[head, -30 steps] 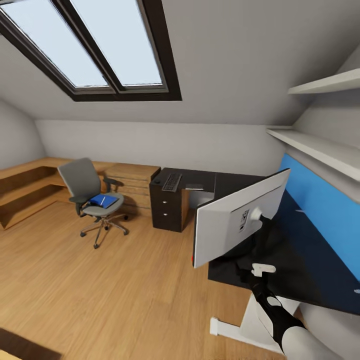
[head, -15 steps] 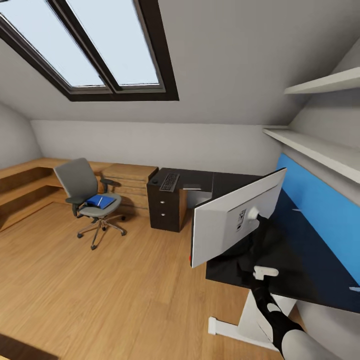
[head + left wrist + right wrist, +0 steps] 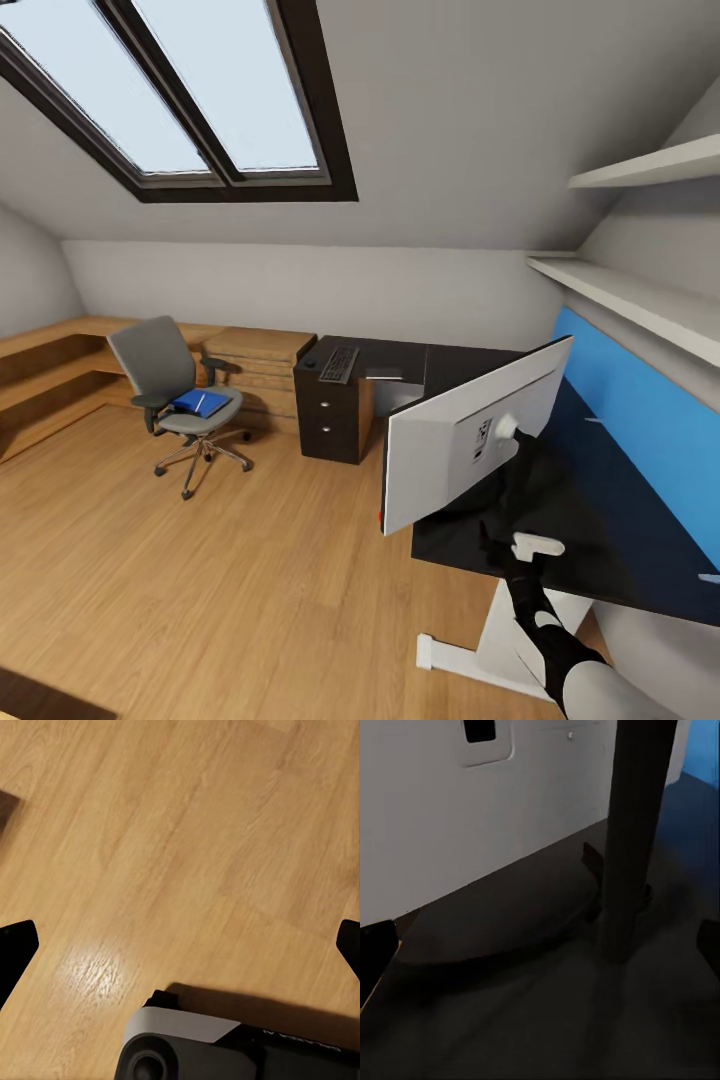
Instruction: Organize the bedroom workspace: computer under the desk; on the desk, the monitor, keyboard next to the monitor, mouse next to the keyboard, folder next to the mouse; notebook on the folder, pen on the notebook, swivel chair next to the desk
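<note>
1. The left gripper (image 3: 180, 945) hangs over bare plank floor (image 3: 187, 832) in its wrist view, fingertips spread wide at the frame edges with nothing between them.
2. The right gripper (image 3: 544, 937) is close to the monitor's slim black stand (image 3: 634, 832); its fingertips sit wide apart and grip nothing, the stand rising between them but untouched.
3. The monitor (image 3: 470, 440) stands on the desk (image 3: 640, 540) near its front edge, its pale back toward the head camera and its screen facing away from the blue back panel. That step looks met, though it may want turning.
4. The keyboard (image 3: 340, 363) lies on the far wing of the desk above the drawers, well apart from the monitor, so it is not yet beside it.
5. Something flat and pale (image 3: 385, 375) lies just beside the keyboard; I cannot tell what.
6. The folder (image 3: 200, 403) still lies on the swivel chair (image 3: 170, 390), which stands well apart from the desk's far end. Both moves remain.
</note>
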